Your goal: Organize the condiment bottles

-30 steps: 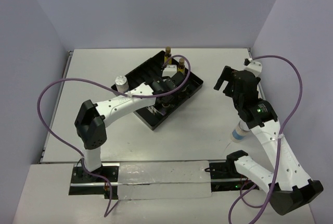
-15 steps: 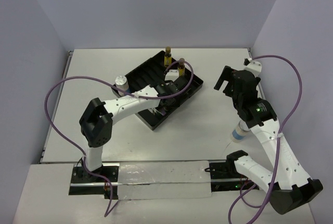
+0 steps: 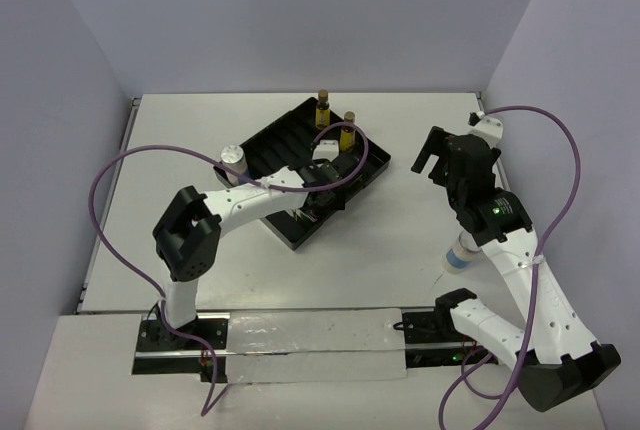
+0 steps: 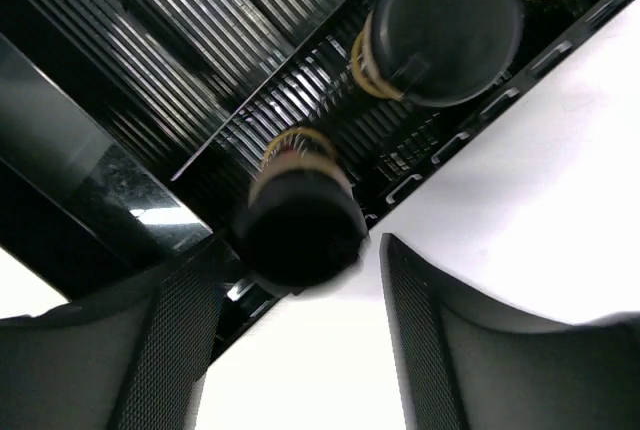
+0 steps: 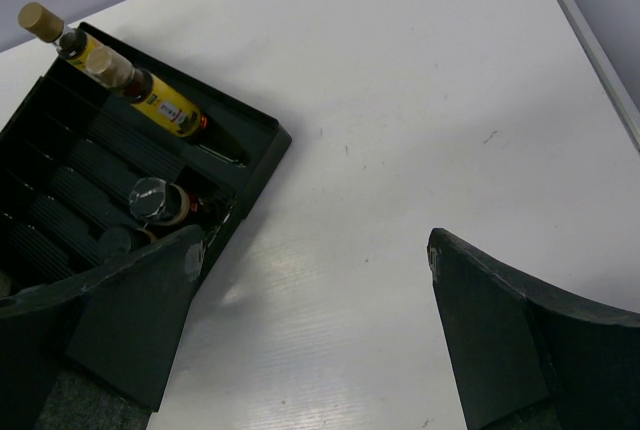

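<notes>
The black ridged tray (image 3: 278,134) lies slantwise at mid-table. Two amber-yellow condiment bottles (image 3: 323,107) (image 3: 348,128) stand at its far end. My left gripper (image 3: 319,194) is low over the tray's near right part, open. In the left wrist view a short dark bottle with a black cap (image 4: 300,222) stands in the tray (image 4: 200,10) between my open fingertips, about centred. A second short dark bottle (image 4: 445,25) stands farther along. My right gripper (image 3: 438,158) hangs open over bare table right of the tray.
A white-lidded bottle (image 3: 233,159) stands in the tray's left corner. A blue-labelled bottle (image 3: 458,256) stands near the right arm's forearm, partly hidden by it. The right wrist view shows the tray's corner (image 5: 250,165) and both amber bottles (image 5: 160,100) leaning.
My left gripper opened wider, letting go of the short dark bottle in the tray, and slid toward the tray's near side. The right arm has not moved.
</notes>
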